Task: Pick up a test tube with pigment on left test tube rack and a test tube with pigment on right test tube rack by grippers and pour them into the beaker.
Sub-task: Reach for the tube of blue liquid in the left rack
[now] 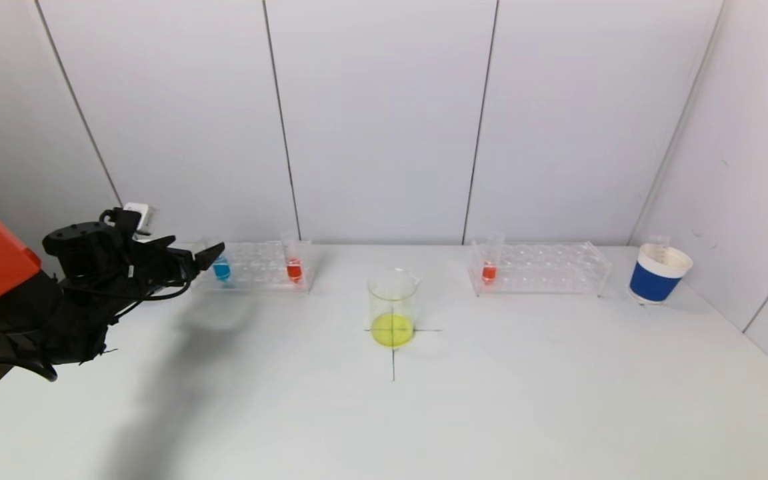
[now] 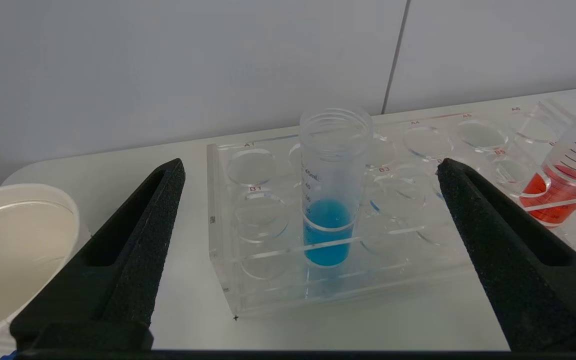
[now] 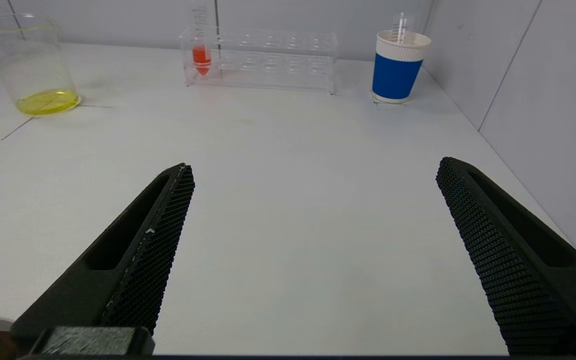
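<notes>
Left gripper (image 2: 308, 175) fingers apart; advance toward 12 o'clock, centre on blue tube (image 2: 329, 220), clamp above rack (image 2: 268, 280).

Light is bright, even and diffuse across all three views, with no hard highlights on the white table (image 1: 531, 400). In the head view a broad, soft-edged shadow runs from the middle left toward the lower left of the frame, under the left arm. The beaker (image 1: 393, 308) casts only a faint shadow. Far objects in the right wrist view look slightly soft; the wall panels read a flat grey-white.
</notes>
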Controlling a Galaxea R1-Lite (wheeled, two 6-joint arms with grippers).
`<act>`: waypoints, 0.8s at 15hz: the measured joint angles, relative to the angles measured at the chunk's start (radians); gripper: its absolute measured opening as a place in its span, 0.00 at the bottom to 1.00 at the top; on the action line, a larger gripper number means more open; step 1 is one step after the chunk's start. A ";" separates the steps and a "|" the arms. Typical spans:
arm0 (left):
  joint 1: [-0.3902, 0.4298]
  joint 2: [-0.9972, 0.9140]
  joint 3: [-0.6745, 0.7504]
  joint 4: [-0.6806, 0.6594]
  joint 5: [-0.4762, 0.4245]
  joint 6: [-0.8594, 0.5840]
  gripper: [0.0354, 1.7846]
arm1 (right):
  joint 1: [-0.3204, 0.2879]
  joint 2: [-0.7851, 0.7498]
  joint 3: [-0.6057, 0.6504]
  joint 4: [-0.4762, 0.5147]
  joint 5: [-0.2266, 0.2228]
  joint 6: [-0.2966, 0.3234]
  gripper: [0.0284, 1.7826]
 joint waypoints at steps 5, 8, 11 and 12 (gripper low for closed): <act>-0.021 0.048 -0.041 -0.001 0.044 0.001 0.99 | 0.000 0.000 0.000 0.000 0.000 0.000 0.99; -0.027 0.059 -0.051 -0.001 0.044 0.000 0.99 | 0.000 0.000 0.000 0.000 0.000 0.000 0.99; -0.028 0.074 -0.074 0.002 0.045 0.000 0.99 | 0.000 0.000 0.000 0.000 0.000 0.000 0.99; -0.028 0.076 -0.079 0.003 0.045 -0.001 0.99 | 0.000 0.000 0.000 0.000 0.000 0.000 0.99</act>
